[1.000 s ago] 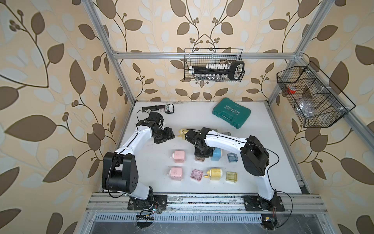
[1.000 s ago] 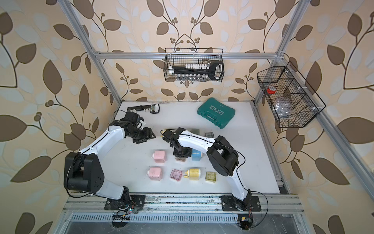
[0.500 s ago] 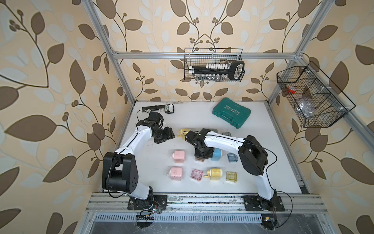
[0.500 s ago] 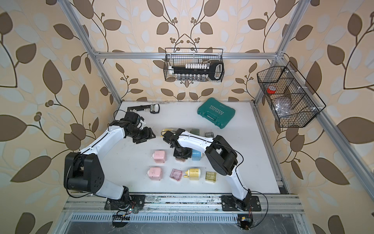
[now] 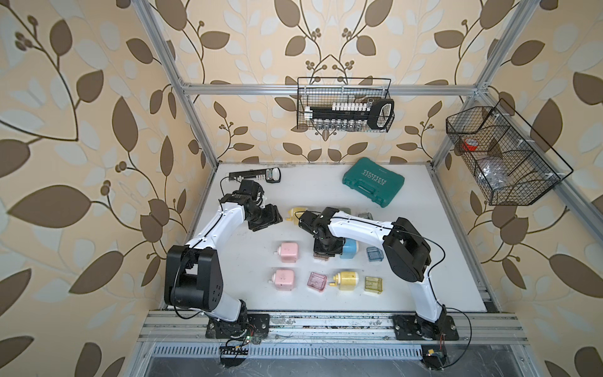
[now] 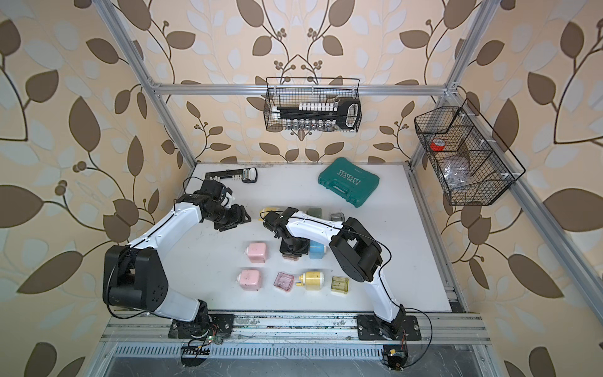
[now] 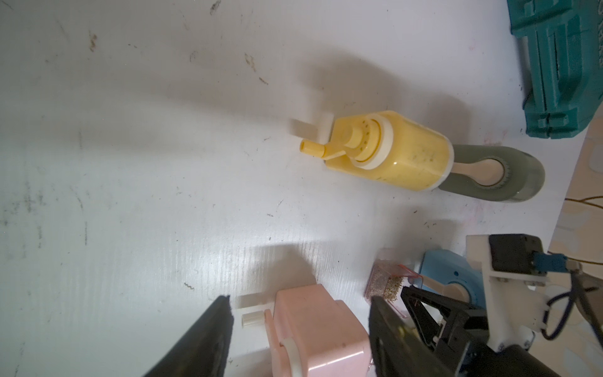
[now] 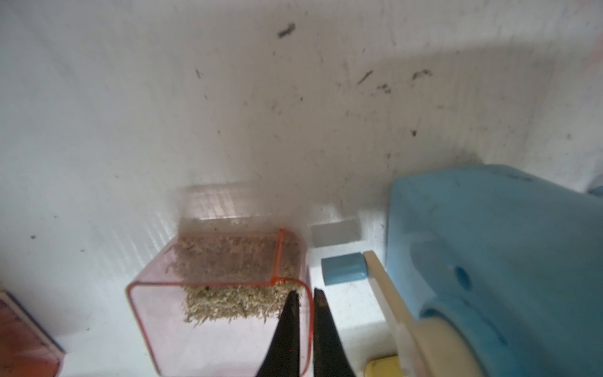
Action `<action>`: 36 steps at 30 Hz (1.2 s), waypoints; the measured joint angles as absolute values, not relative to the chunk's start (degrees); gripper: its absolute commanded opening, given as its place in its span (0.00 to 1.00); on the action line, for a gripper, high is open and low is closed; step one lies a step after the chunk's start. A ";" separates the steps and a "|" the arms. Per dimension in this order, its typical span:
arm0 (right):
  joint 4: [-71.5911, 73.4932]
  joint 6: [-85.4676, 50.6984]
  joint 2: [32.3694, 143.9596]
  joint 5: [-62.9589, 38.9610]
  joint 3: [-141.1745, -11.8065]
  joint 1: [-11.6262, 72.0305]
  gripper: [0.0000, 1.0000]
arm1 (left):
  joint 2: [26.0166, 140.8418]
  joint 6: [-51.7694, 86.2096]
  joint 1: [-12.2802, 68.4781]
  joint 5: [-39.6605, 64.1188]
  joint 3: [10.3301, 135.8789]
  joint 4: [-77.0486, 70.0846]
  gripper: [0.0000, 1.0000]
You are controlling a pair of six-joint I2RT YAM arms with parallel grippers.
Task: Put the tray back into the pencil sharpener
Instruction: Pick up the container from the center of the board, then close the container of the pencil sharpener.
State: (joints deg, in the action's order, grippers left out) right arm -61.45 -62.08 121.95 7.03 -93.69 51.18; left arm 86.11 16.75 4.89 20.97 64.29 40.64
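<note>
A clear pink tray (image 8: 222,293) with pencil shavings inside stands on the white table beside a blue pencil sharpener (image 8: 505,244). My right gripper (image 8: 305,295) is shut on the tray's side wall, one finger inside and one outside. In a top view the right gripper (image 5: 324,254) covers most of the tray, between a pink pencil sharpener (image 5: 288,252) and the blue one (image 5: 350,249). My left gripper (image 5: 266,218) hovers open farther back with nothing held. Its wrist view looks past its fingers at the pink sharpener (image 7: 313,329) and the tray (image 7: 388,284).
Front row: a second pink sharpener (image 5: 283,279), another pink tray (image 5: 317,281), a yellow sharpener (image 5: 347,280), a yellow tray (image 5: 373,284). A blue tray (image 5: 374,254) sits right of the blue sharpener. At the back are a yellow sharpener (image 5: 295,213) and a teal case (image 5: 373,186).
The right gripper's jaws have closed tighter on the pink tray's wall. The left arm has not moved.
</note>
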 measured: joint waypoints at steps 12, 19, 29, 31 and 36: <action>-62.54 -61.63 122.13 7.38 -94.30 51.18 0.00 | 86.11 16.75 4.89 20.99 64.29 40.64 0.68; -64.34 -61.04 122.28 8.34 -97.41 51.20 0.00 | 86.08 16.73 4.89 21.02 64.29 40.64 0.71; -67.33 -59.00 122.28 9.28 -103.02 51.35 0.00 | 85.58 14.68 4.84 22.87 64.14 40.64 0.75; -67.64 -58.81 122.28 9.23 -103.00 51.46 0.00 | 85.30 14.17 4.84 23.79 63.72 40.93 0.75; -67.40 -58.41 122.21 9.10 -102.50 52.01 0.00 | 85.23 13.56 4.84 25.17 63.64 44.66 0.75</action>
State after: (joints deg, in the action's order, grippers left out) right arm -67.40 -58.41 122.21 9.10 -102.50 52.01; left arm 85.23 13.56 4.84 25.17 63.64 44.66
